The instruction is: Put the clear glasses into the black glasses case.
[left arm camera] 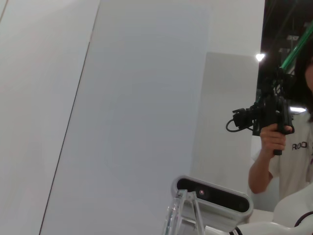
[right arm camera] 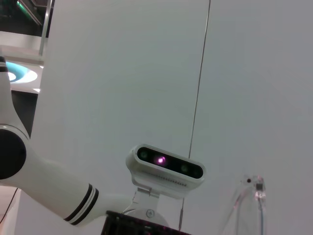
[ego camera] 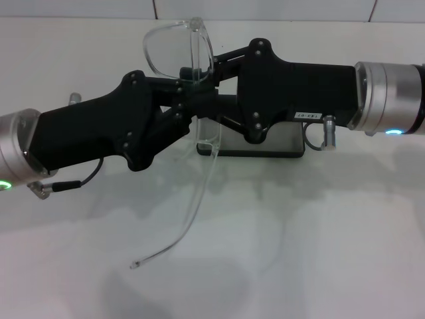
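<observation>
both matte black grippers, left [ego camera: 180, 100] and right [ego camera: 199, 78], pinching curved transparent clear glasses [ego camera: 178, 50] above black glasses case [ego camera: 265, 151]

Black screw-studded grippers, silver wrists.

Setting: robotics lab or test room. Bare white counter [ego camera: 299, 252] under the arms, plain pale wall panels [left arm camera: 146, 98] behind. A person [left arm camera: 288, 156] in a white printed T-shirt stands by, holding up a black handheld camera rig [left arm camera: 269, 112]. The robot's head camera [right arm camera: 165, 169] faces the work.
</observation>
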Controlling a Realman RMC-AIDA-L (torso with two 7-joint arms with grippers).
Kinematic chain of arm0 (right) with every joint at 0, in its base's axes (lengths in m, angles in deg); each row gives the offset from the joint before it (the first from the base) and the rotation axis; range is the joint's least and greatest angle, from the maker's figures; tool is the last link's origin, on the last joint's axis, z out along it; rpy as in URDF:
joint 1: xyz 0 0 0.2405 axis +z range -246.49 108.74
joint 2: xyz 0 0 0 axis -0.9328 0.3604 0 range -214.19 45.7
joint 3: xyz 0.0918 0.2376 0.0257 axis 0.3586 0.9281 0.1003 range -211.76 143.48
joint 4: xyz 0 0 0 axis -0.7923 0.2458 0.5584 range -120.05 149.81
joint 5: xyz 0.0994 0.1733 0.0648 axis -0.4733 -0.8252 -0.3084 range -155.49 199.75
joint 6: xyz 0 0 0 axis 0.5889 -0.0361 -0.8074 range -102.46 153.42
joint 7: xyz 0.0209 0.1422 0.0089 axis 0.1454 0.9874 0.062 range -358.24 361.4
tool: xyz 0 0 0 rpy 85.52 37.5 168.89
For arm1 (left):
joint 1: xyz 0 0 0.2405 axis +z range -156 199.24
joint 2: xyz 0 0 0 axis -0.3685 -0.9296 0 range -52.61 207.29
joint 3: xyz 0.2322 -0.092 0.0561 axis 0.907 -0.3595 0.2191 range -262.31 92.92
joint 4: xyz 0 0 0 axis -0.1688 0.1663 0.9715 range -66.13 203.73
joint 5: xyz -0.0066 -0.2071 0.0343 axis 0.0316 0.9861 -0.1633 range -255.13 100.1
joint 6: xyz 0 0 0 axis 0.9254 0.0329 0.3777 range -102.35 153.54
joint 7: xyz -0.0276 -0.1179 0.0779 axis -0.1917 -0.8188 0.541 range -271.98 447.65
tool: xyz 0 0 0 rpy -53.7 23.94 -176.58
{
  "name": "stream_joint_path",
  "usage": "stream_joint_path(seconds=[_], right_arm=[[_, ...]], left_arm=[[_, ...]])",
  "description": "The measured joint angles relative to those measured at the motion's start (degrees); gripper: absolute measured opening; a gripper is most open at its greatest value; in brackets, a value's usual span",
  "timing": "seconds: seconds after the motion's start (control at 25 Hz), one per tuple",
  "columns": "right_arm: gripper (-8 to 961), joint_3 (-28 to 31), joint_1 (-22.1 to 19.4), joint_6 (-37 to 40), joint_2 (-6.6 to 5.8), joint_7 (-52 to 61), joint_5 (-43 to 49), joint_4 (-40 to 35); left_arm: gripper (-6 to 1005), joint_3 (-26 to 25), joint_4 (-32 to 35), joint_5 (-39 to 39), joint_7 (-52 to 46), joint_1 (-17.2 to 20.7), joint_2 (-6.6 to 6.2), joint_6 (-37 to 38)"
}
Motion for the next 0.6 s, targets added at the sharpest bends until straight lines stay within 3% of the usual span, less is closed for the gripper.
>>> stream_joint_path(seconds=[0.6], right_arm=[[116, 0.11, -0.05, -0.33, 0.02, -1.39, -0.17, 0.42]], left_arm=[[49, -0.04, -0.12, 0.25, 0.72, -0.20, 0.01, -1.23]])
